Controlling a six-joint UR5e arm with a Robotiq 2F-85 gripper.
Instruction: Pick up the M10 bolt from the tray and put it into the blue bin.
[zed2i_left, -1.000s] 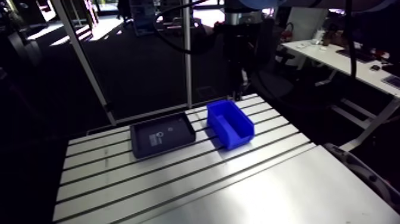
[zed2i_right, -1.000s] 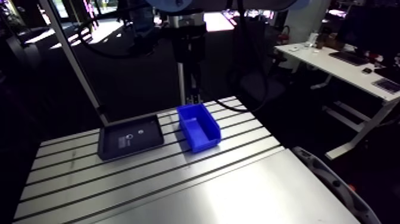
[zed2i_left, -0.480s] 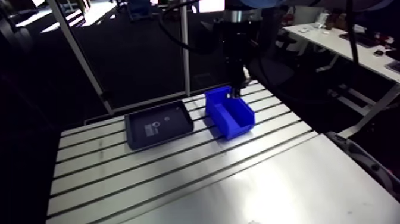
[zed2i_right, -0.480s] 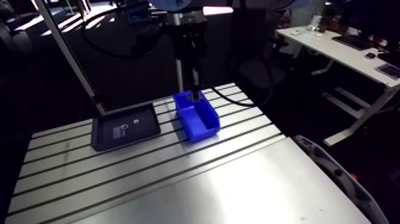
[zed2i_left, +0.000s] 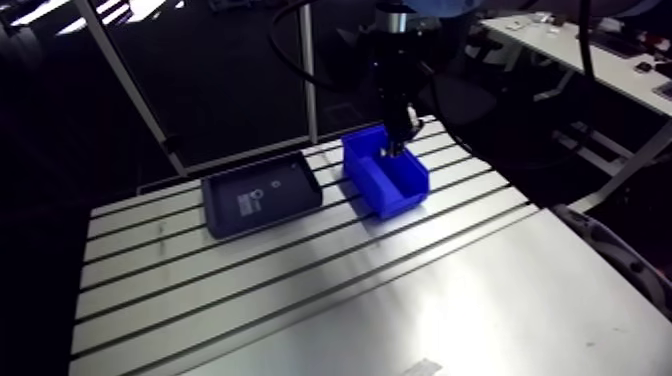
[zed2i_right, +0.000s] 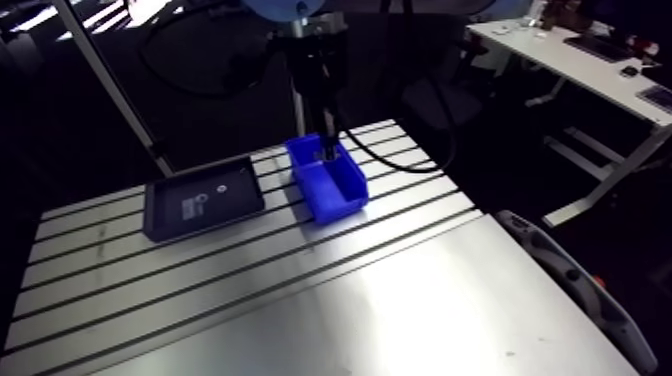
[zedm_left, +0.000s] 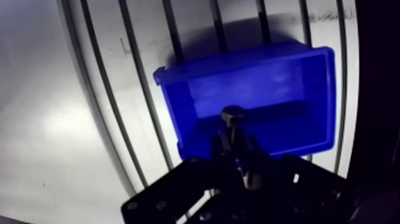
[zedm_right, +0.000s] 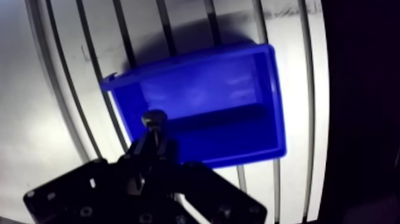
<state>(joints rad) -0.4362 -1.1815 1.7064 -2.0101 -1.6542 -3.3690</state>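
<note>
The slotted aluminium table has a pale, brushed top crossed by dark parallel grooves. On it a shallow black tray of matt plastic sits just beside the blue bin, a glossy open-topped box with straight walls. The gripper hangs over the bin, its dark fingers clamped on the M10 bolt. The bolt's dull metal head juts past the fingertips above the bin's interior, near one long wall. Carrying looks all but finished, and placing is in hand. The next move probably calls for a short descent, then parting the fingers so the bolt drops inside, clear of the rim.
</note>
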